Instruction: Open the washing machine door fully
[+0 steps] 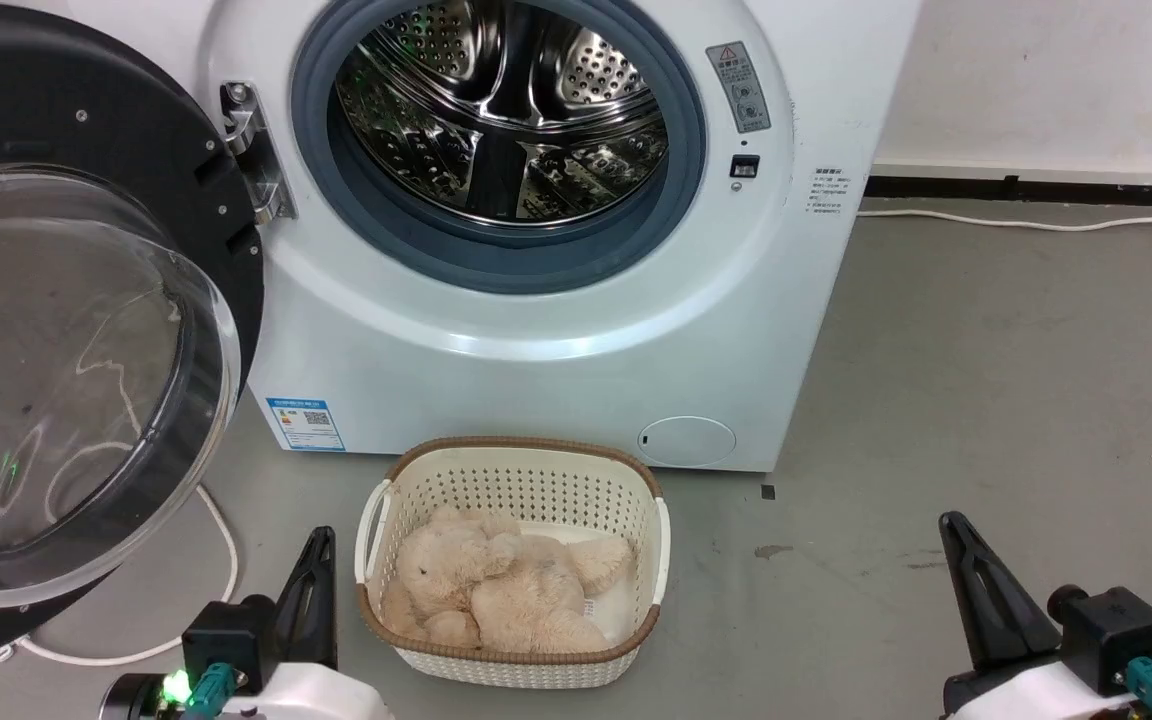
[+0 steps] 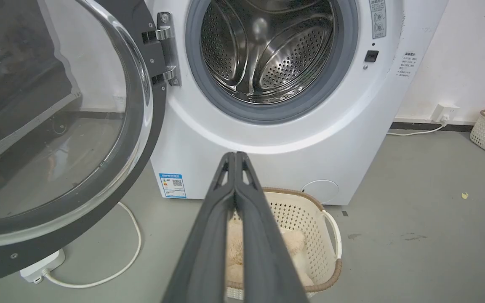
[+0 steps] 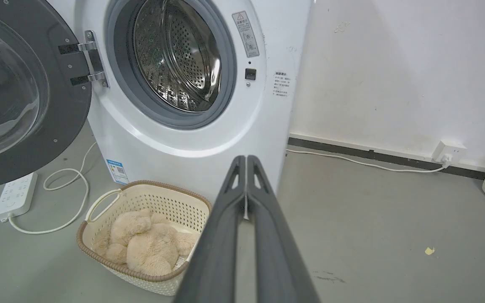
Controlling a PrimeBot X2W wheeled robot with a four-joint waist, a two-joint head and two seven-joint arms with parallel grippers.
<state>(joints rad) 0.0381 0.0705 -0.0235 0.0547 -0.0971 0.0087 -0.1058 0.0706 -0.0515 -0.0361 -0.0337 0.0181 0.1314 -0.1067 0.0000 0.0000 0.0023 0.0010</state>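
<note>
far left: washing machine door stands wide on its hinge, clear of the steel drum, glass bowl bulging toward the room. left gripper sits low, just right of the door's lower rim, fingers pressed together, empty, not touching it. centre: laundry basket holding a plush bear. right: right gripper, fingers together, empty, well apart from the door. judgement: the door lies up and left of the left gripper, the nearer arm for any last outward push.

Glossy black washing machine door swung wide open leftward.
</note>
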